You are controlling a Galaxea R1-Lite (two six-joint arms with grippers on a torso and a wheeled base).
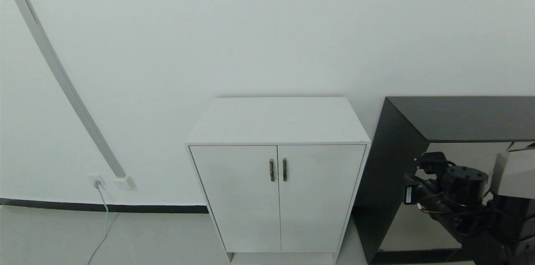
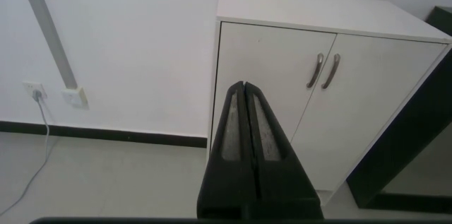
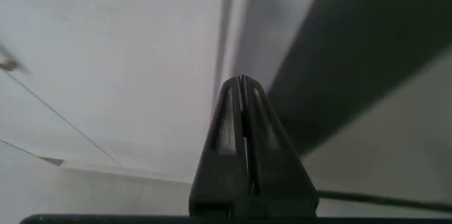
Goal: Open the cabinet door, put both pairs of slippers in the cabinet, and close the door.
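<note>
A white two-door cabinet (image 1: pixel 278 164) stands against the wall with both doors shut. Two dark vertical handles (image 1: pixel 278 169) meet at the centre seam. The left wrist view shows the cabinet (image 2: pixel 318 75) and its handles (image 2: pixel 323 71) from the left and some way off, and my left gripper (image 2: pixel 244 86) is shut with nothing in it. My right gripper (image 3: pixel 243 81) is shut and empty, facing the cabinet's lower right side (image 3: pixel 127 61). The right arm (image 1: pixel 451 194) sits low to the right of the cabinet.
A black table (image 1: pixel 439 131) stands just right of the cabinet, its dark side panel (image 3: pixel 367 47) close to my right gripper. A wall socket with a grey cable (image 1: pixel 98 185) and a white conduit (image 1: pixel 62 77) are on the left wall. Pale floor (image 1: pixel 104 235) lies left of the cabinet.
</note>
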